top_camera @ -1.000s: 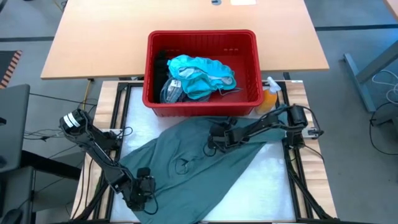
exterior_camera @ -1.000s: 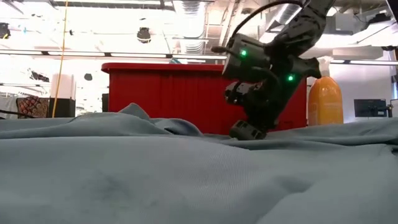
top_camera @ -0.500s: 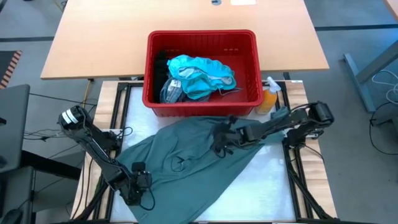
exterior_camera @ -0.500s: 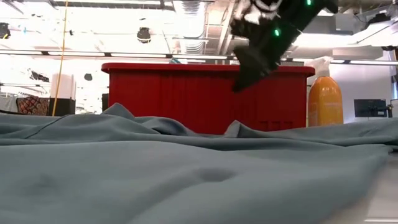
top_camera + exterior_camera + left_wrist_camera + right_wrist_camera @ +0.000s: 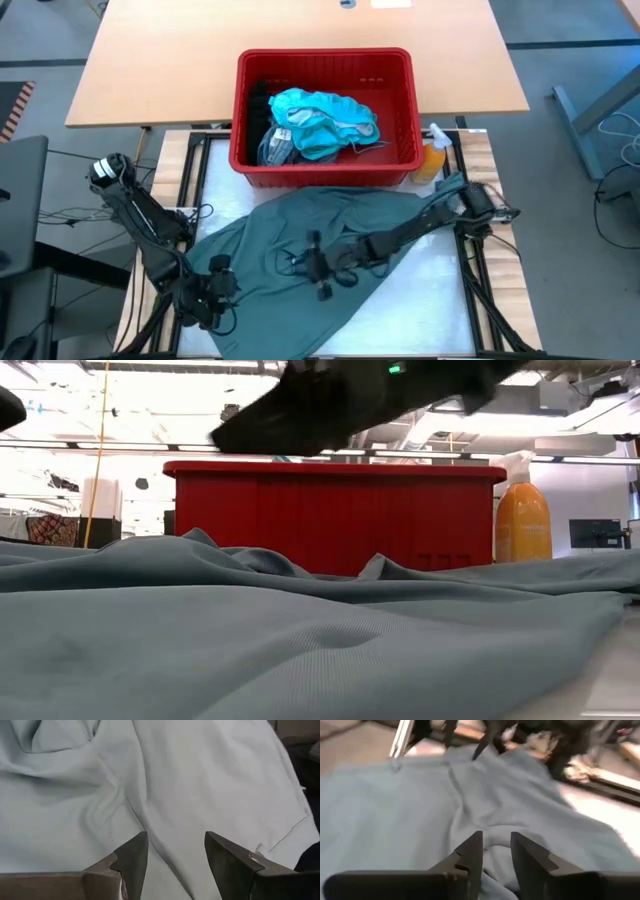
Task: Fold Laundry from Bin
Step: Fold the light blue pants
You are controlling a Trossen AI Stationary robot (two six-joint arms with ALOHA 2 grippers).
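I'm stretching my right gripper (image 5: 318,268) high over the grey-green garment (image 5: 300,225) mid-table, fingers apart and empty; my left gripper (image 5: 212,288) is hovering open at its near-left edge

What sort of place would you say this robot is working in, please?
Probably a robotics lab or workshop, not a home: bare ceiling ducts and strip lights overhead, a metal-framed work table with trailing cables, and a plain wooden desk behind the red bin.

Right pincer (image 5: 318,268) stretched high over mid-table, fingers parted; left pincer (image 5: 205,290) open at near-left.
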